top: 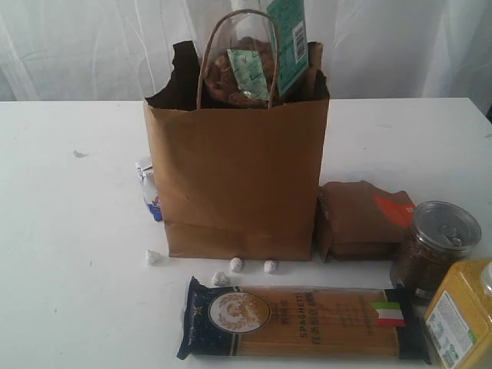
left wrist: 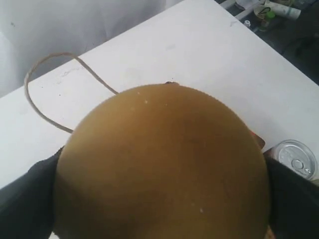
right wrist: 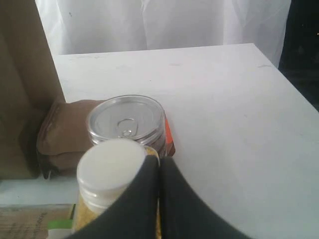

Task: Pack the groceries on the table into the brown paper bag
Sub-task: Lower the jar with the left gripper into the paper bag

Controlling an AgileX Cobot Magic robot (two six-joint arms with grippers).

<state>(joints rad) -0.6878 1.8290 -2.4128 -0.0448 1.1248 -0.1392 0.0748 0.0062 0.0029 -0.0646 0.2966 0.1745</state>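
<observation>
The brown paper bag (top: 238, 177) stands upright mid-table (top: 69, 231). A tan-lidded clear jar (top: 246, 61) rises from its mouth, its top cut off by the picture's edge. In the left wrist view the tan lid (left wrist: 164, 164) fills the picture, and my left gripper (left wrist: 162, 199) is shut on it, with black fingers (left wrist: 25, 199) on either side. The spaghetti pack (top: 307, 323) lies in front of the bag. The brown pouch (top: 361, 219), silver-lidded jar (top: 434, 246) and white-capped bottle (top: 465, 315) sit at its right. My right gripper (right wrist: 159, 162) is shut and empty beside the bottle's cap (right wrist: 109, 169).
Several tiny white bits (top: 235, 264) lie along the bag's front. A small blue and white packet (top: 150, 188) sits at the bag's left side. A white curtain hangs behind. The table's right edge (right wrist: 286, 84) drops to a dark floor.
</observation>
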